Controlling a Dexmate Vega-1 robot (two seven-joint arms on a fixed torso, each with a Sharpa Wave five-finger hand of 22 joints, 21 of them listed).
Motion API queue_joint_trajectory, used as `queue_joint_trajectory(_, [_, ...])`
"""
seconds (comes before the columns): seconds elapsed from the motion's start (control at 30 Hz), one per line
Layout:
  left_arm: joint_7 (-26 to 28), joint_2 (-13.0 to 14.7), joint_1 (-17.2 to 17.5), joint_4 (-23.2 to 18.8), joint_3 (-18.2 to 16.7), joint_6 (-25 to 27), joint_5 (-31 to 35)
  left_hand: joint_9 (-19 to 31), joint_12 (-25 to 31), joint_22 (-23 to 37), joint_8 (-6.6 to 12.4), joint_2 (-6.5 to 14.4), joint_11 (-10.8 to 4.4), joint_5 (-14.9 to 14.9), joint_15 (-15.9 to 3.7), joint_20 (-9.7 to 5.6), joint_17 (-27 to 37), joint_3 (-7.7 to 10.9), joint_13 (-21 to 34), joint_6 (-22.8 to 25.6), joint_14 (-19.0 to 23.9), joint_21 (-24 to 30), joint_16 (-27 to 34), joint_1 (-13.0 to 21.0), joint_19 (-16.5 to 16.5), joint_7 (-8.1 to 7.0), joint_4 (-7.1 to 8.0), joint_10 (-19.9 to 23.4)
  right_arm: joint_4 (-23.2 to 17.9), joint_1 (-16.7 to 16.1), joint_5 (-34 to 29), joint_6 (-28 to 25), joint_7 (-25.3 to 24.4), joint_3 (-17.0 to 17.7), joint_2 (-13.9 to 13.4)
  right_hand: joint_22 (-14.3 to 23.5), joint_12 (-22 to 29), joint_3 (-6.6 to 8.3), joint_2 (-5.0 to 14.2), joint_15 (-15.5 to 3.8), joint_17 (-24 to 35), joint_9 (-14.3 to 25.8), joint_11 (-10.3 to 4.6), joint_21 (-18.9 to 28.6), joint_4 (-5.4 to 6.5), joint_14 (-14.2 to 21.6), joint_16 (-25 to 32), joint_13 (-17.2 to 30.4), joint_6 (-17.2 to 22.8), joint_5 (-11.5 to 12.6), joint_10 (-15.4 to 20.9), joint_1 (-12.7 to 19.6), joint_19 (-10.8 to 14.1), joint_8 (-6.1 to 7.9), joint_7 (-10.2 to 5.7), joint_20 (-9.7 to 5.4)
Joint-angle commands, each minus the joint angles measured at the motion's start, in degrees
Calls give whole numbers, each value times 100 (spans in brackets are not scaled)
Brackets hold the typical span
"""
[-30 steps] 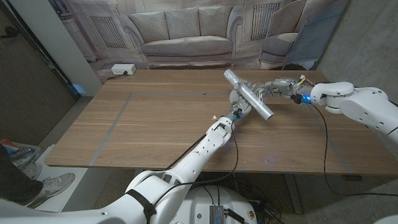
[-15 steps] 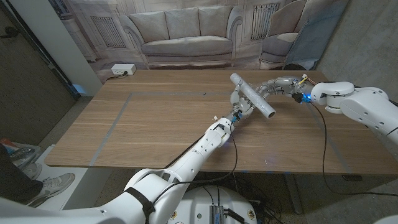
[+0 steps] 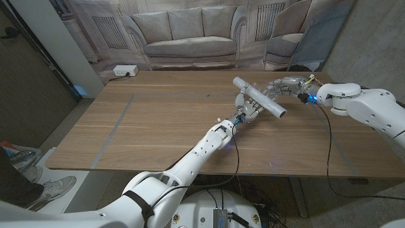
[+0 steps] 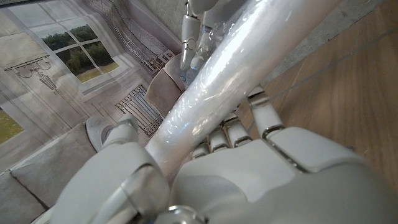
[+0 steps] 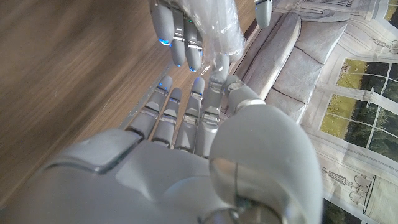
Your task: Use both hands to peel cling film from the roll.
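The cling film roll (image 3: 259, 98) is a long shiny tube held slanted above the table's far right part. My left hand (image 3: 248, 107) grips it from below near its middle, fingers wrapped around the roll (image 4: 217, 81). My right hand (image 3: 286, 85) is just right of the roll, its fingers stretched toward it. In the right wrist view those fingertips (image 5: 217, 70) touch crinkled clear film (image 5: 219, 25) on the roll. Whether they pinch the film is hidden. The right hand's fingers (image 4: 198, 28) also show beyond the roll in the left wrist view.
The wooden table (image 3: 158, 126) stretches wide to the left of both hands. A white power strip (image 3: 124, 71) lies at its far left corner. A backdrop printed with a sofa (image 3: 190, 38) stands behind the table. Shoes (image 3: 44, 189) of a person show at the floor, left.
The roll has shifted slightly right and turned a little. My right hand is still at the roll, its fingers about as open as before.
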Motion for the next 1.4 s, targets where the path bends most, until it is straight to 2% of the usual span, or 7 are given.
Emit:
queue_joint_trajectory(0.03, [305, 285, 111, -493, 171, 89, 204, 24, 41, -5, 78, 15, -85, 34, -21, -24, -24, 29, -17, 181, 109, -2, 14, 152, 24, -157, -64, 116, -87, -164, 93, 8, -324, 171, 4, 28, -22, 62, 6, 0, 19, 19, -13, 37, 13, 60, -5, 20, 19, 2, 35, 75, 63, 43, 58, 2])
queue_joint_trajectory(0.1, [282, 297, 123, -524, 164, 169, 135, 32, 233, -4, 56, 36, -216, 23, -106, 42, -39, 33, -22, 147, 149, -71, 20, 163, -127, -302, -66, 557, -99, -211, 115, 29, -360, 213, 7, 28, -24, 67, 3, 2, 20, 24, -13, 39, 15, 65, -6, 20, 18, 2, 37, 77, 62, 46, 57, 1])
queue_joint_trajectory(0.23, [50, 320, 74, -421, 194, 153, 114, 31, 402, -4, 17, 42, -237, 17, -100, 124, -45, 22, 12, 107, 135, -117, 10, 146, -245, -279, -55, 851, -147, -305, 141, 50, -465, 297, -1, 28, -30, 77, -2, 2, 20, 36, -8, 47, 20, 71, -9, 20, 12, 2, 35, 83, 70, 53, 69, -4])
queue_joint_trajectory(0.5, [229, 442, 168, -696, 261, 163, 181, 6, -15, -7, -67, 7, -41, 11, 53, 169, -91, -6, -8, 104, -147, -109, -39, 149, -250, -245, -69, -281, -212, -489, 209, 89, -617, 463, -12, 27, -34, 93, -10, -19, 22, 52, -12, 54, 28, 76, -14, 20, 7, 1, 49, 89, 67, 63, 68, -4])
queue_joint_trajectory(0.67, [471, 581, 234, -1019, 347, 301, 237, 6, -40, -17, -62, -5, -57, 6, 49, 252, -103, -24, -37, 147, -181, -183, -15, 122, -437, -226, -57, -245, -241, -600, 235, 138, -677, 556, -14, 27, -39, 103, -13, -21, 23, 52, -12, 61, 32, 77, -17, 20, 8, 1, 47, 93, 74, 64, 69, -10])
queue_joint_trajectory(0.93, [192, 594, 228, -939, 374, 336, 105, 12, 384, -37, 19, 17, -115, 3, 40, 255, -137, -56, 26, 513, -20, -166, 43, 55, -499, -111, -13, 597, -349, -790, 268, 195, -758, 724, -51, 26, -45, 119, -20, -33, 23, 48, -15, 69, 35, 78, -22, 20, 10, 0, 53, 102, 74, 64, 68, -9])
queue_joint_trajectory(1.4, [392, 764, 428, -1351, 480, 238, 144, 71, -65, -48, 234, -6, 159, -9, 131, 248, -207, -32, -64, 1084, -11, -89, 62, 213, -169, -119, -117, -328, -541, -1131, 290, 358, -943, 1024, -2, 25, -50, 140, -38, -38, 24, 50, -33, 87, 44, 94, -24, 20, 12, -3, 75, 104, 89, 69, 70, -9])
